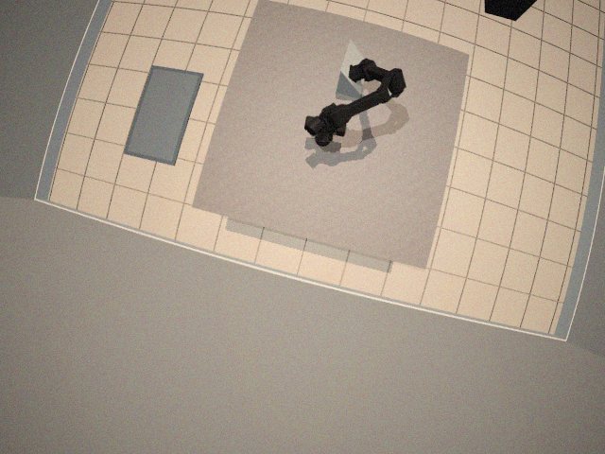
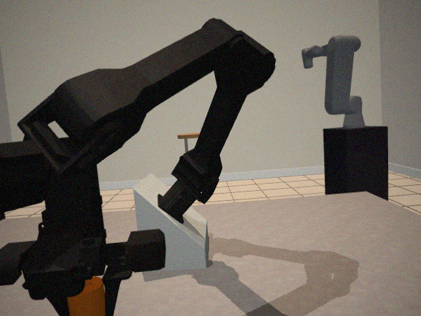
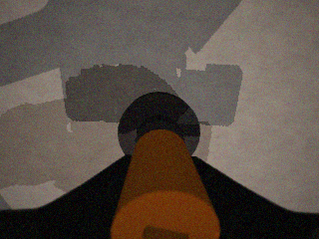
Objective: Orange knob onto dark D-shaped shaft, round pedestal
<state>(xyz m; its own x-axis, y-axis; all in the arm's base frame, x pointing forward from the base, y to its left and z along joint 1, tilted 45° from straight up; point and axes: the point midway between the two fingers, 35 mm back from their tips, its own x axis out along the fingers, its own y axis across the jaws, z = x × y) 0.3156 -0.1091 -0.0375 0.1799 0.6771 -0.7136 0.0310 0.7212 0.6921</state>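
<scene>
Pale wall and tiled floor stand behind the worktop, where the hand keeps the orange knob above the round pedestal

Behind the hand [image 1: 322, 138] [image 2: 85, 306] [image 3: 161, 169], in the exterior view, are a pale wall [image 2: 285, 20] and a floor of light tiles [image 1: 512, 170] [image 2: 272, 186]. Under the hand lies the worktop [image 1: 273, 170] [image 2: 289, 220] [image 3: 279, 149], greyish and crossed by shadows.

The hand is partly open, its two fingers closed firmly upon the orange knob [image 2: 86, 299] [image 3: 161, 174]. The knob is between these fingers and reaches out beyond them, toward the round pedestal [image 3: 159, 104]. In the wrist view, its far end covers the middle of this dark disc. I cannot tell if the knob touches the shaft, or how its flat side is turned. On the knob's face nearest the wrist camera, a darker mark is partly visible.

From the hand, the black arm [image 1: 366, 101] [image 2: 176, 57] goes up, bends, and comes down to a pale wedge [image 1: 350, 56] [image 2: 170, 245], which stands on the worktop apart from the hand. Far behind the hand, a grey arm [image 2: 339, 78] stands upon a black block [image 1: 503, 6] [image 2: 355, 159]. Well apart from the hand, beyond the worktop's edge, a blue-grey rectangle [image 1: 164, 114] lies over the tiles.
</scene>
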